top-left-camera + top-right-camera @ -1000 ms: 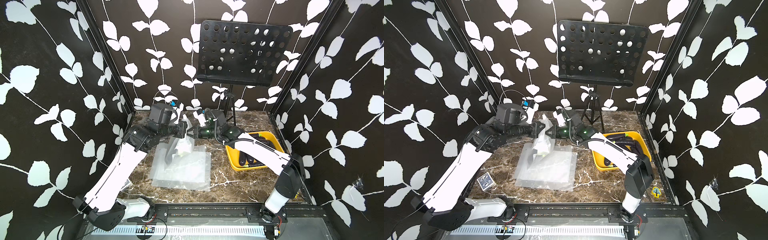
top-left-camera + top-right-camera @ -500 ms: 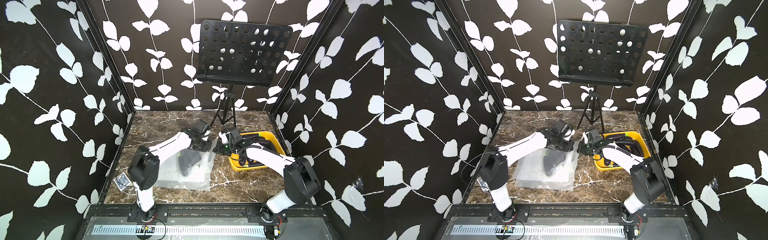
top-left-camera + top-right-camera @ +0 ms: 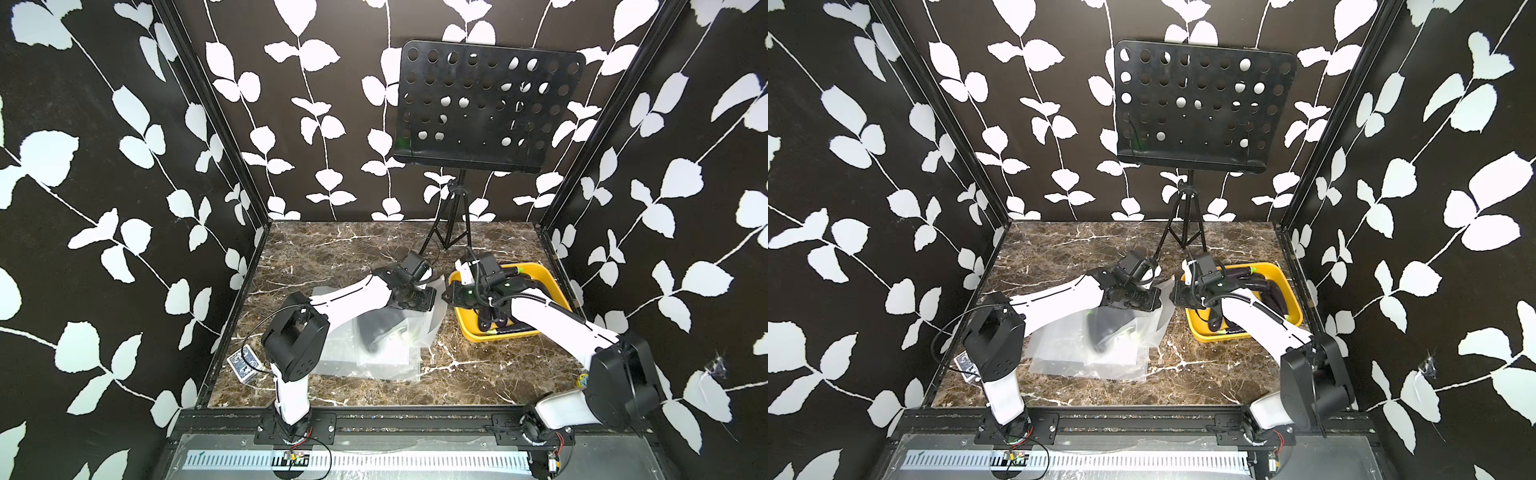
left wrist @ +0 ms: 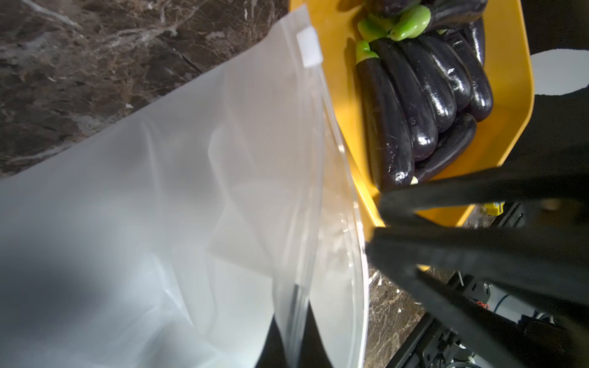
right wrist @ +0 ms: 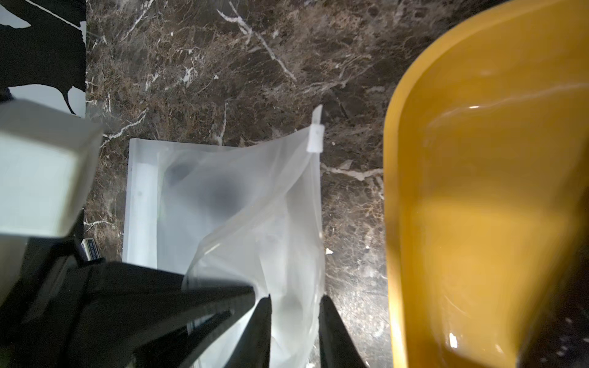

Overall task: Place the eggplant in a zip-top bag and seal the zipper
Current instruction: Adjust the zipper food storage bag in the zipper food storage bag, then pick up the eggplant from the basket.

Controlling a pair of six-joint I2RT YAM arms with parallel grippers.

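Note:
A clear zip-top bag [image 3: 386,353] lies on the marble table with a dark eggplant [image 3: 376,332] inside; the eggplant shows as a dark blur [image 5: 223,197] in the right wrist view. My left gripper [image 4: 294,334] is shut on the bag's zipper edge at the end far from the white slider [image 4: 308,46]. My right gripper [image 5: 294,318] is open, its fingers standing either side of the same edge without pinching it. In both top views the two grippers [image 3: 432,299] [image 3: 1173,297] meet at the bag's right edge, beside the tray.
A yellow tray [image 3: 552,286] with several more eggplants [image 4: 414,105] sits right of the bag, partly under my right arm. A music stand [image 3: 453,232] rises at the back. A card deck [image 3: 245,362] lies near the left wall.
Both arms came down from holding the bag up in the air; the bag now rests on the table. The right gripper's jaws have parted off the bag edge.

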